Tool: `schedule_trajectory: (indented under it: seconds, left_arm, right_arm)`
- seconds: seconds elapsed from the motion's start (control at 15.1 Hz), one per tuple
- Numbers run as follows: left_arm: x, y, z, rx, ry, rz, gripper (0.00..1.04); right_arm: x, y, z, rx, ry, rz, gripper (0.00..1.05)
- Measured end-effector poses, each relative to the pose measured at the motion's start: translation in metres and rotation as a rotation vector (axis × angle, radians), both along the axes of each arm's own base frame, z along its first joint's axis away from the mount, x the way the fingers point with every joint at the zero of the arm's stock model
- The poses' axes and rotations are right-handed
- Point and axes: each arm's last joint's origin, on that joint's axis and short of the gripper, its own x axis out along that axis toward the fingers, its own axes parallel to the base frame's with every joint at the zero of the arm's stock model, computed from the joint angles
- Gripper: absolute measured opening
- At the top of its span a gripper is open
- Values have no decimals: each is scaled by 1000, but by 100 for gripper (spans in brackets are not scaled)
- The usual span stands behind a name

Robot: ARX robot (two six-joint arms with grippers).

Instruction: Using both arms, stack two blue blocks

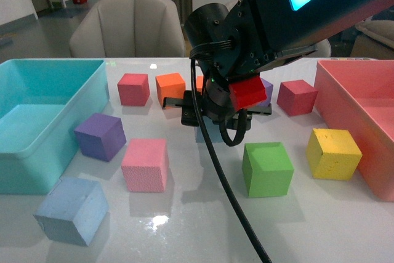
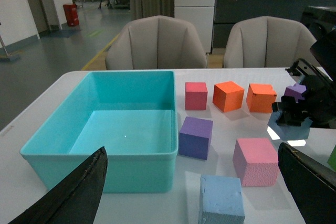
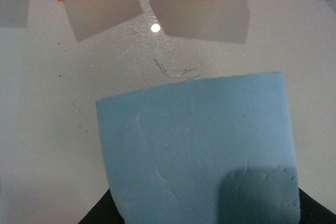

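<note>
One pale blue block (image 1: 71,209) lies free on the white table near its front left corner. In the left wrist view this blue block (image 2: 221,199) sits low between my left gripper's (image 2: 191,182) wide-open black fingers (image 2: 68,192), which touch nothing. The other blue block (image 3: 197,150) fills the right wrist view, with the right gripper's black fingers (image 3: 97,217) opening around it just above the table. In the front view my right gripper (image 1: 217,118) hangs at mid-table and largely hides that block. The left wrist view shows this blue block (image 2: 289,127) under the dark right arm.
A teal bin (image 1: 37,146) stands at the left and a pink bin (image 1: 345,100) at the right. Around the right gripper lie two purple cubes (image 1: 100,135), a pink cube (image 1: 145,164), green cube (image 1: 266,169), yellow cube (image 1: 332,153), two red cubes (image 1: 133,89) and two orange cubes (image 1: 170,87).
</note>
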Motion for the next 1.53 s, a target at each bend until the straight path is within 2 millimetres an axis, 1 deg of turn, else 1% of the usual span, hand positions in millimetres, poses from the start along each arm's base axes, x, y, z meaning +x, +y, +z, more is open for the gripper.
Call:
schedule_trajectory:
  seconds: [0.07,0.13,0.2,0.27,0.33,0.4,0.47,0.53,0.6,0.66,0.73,0.8,0.93,1.0,1.06,1.13,1.2,1.26,1.33,1.53]
  left_arm:
    - [0,0,0,0,0,0,98]
    - [0,0,0,0,0,0,98]
    - [0,0,0,0,0,0,98]
    - [0,0,0,0,0,0,98]
    - [0,0,0,0,0,0,98]
    - [0,0,0,0,0,0,98]
    - [0,0,0,0,0,0,98]
    - [0,0,0,0,0,0,98]
    - [0,0,0,0,0,0,98]
    - [0,0,0,0,0,0,98]
    - [0,0,0,0,0,0,98]
    - [0,0,0,0,0,0,98]
    - [0,0,0,0,0,0,98]
    - [0,0,0,0,0,0,98]
    - [0,0,0,0,0,0,98]
    - [0,0,0,0,0,0,98]
    - [0,0,0,0,0,0,98]
    - [0,0,0,0,0,0,98]
    - [0,0,0,0,0,0,98]
    - [0,0,0,0,0,0,98]
  right_arm:
    - [0,0,-2,-9,7,-3,46]
    - [0,0,-5,-12,16,-1,62]
    - [-1,0,-6,-14,25,2,75]
    - [-1,0,-6,-13,26,1,85]
    - [-1,0,-6,-14,27,2,80]
    - [-1,1,-5,-13,26,2,85]
    - [0,1,-5,-10,22,2,96]
    - [0,1,-4,-7,16,2,100]
    - [0,0,-2,-6,13,2,97]
    - [-2,-1,2,-4,9,2,98]
    - [-5,-2,12,5,-9,2,98]
    - [-8,-5,22,15,-29,0,98]
    - [-17,-16,55,64,-119,-4,98]
    - [-25,-23,71,91,-172,-8,98]
    - [-42,-38,93,134,-264,-17,98]
    - [-60,-50,110,166,-336,-25,98]
    - [-89,-66,133,193,-445,-29,98]
    - [-114,-80,148,220,-504,-28,98]
    - [-138,-92,157,226,-562,-28,98]
    - [-195,-129,159,194,-636,-47,97]
